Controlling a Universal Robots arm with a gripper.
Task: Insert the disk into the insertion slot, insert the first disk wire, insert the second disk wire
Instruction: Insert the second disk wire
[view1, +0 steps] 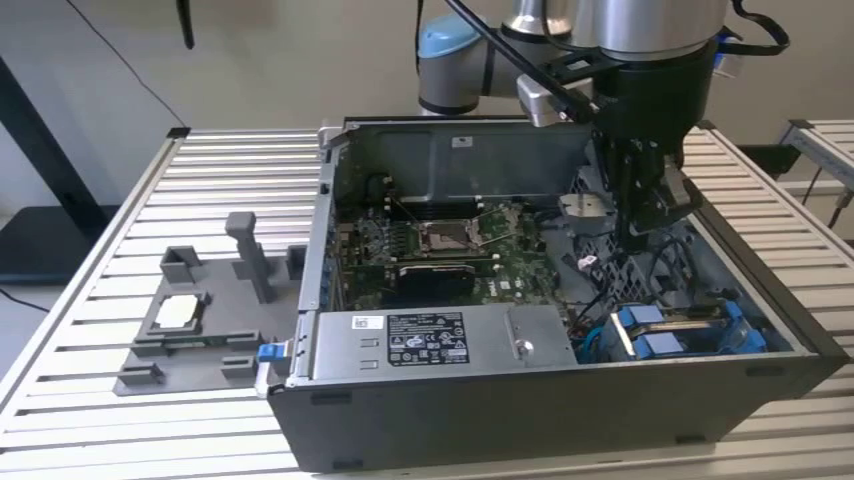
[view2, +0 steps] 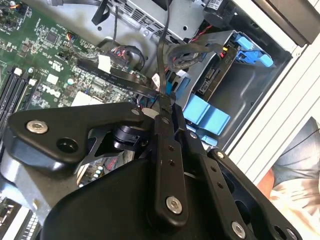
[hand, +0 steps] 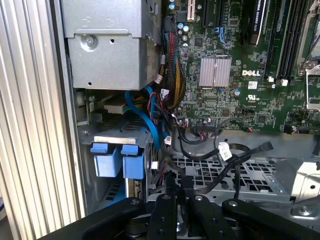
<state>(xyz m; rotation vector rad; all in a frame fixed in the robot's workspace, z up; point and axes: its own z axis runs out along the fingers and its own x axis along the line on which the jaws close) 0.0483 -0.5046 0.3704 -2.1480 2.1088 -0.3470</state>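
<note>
Evidently my gripper was clamped on a black wire, with the insertion slot near, toward the exterior view's lower right.

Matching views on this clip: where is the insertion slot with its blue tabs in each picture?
Exterior view: the insertion slot sits in the open case's near corner, on the exterior view's right, beside the silver box.
Second wrist view: the insertion slot lies against the case wall, past the black cables.
First wrist view: the insertion slot lies between the case wall and the cable bundle.
Shared landmark: the green motherboard.
</note>
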